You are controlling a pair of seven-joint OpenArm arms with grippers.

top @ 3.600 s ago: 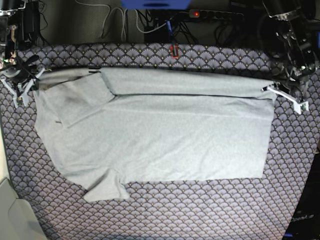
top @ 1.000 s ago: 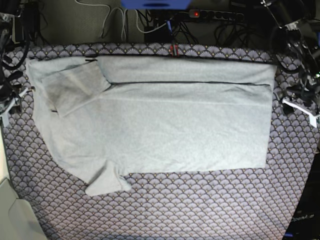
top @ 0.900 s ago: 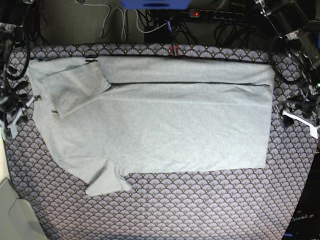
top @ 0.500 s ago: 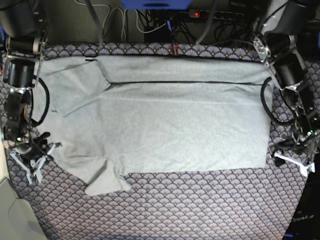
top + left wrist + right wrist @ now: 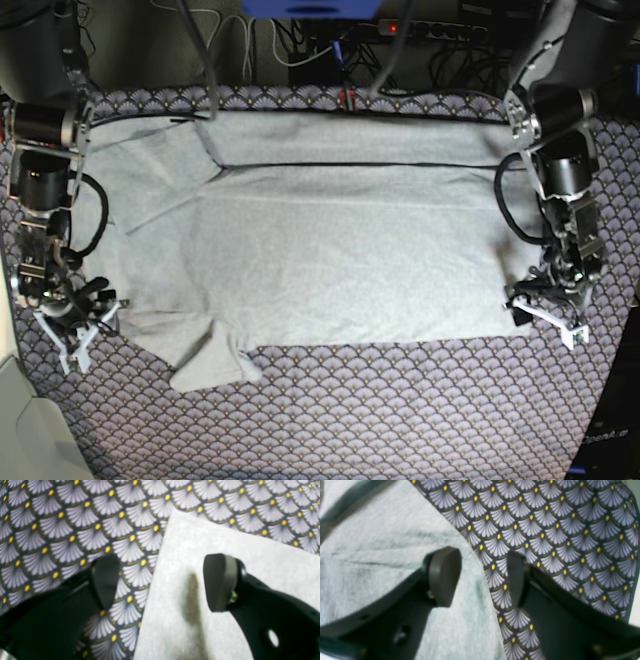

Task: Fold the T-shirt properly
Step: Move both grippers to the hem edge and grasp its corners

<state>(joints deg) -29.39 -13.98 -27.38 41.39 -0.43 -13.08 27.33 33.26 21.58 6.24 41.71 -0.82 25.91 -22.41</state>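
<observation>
The light grey T-shirt (image 5: 340, 250) lies spread on the purple fan-patterned tablecloth (image 5: 400, 420), its far strip folded over and plain side up; no lettering shows. My left gripper (image 5: 545, 318) is open at the shirt's near right corner. In the left wrist view it (image 5: 162, 581) straddles the corner of the shirt (image 5: 262, 560), one finger over cloth, one over tablecloth (image 5: 62, 517). My right gripper (image 5: 78, 325) is open at the shirt's left edge, above the near sleeve (image 5: 215, 365). In the right wrist view it (image 5: 480, 577) straddles the shirt's edge (image 5: 382, 542).
Cables and a power strip (image 5: 430, 30) run behind the table's far edge. A pale grey object (image 5: 20, 430) sits at the near left corner and a dark object (image 5: 605, 440) at the near right. Both arms stand along the shirt's sides.
Both arms have let go of the far fold, which now lies flat, and have come down the sides to the near edge. The left gripper has since shifted inward onto the corner.
</observation>
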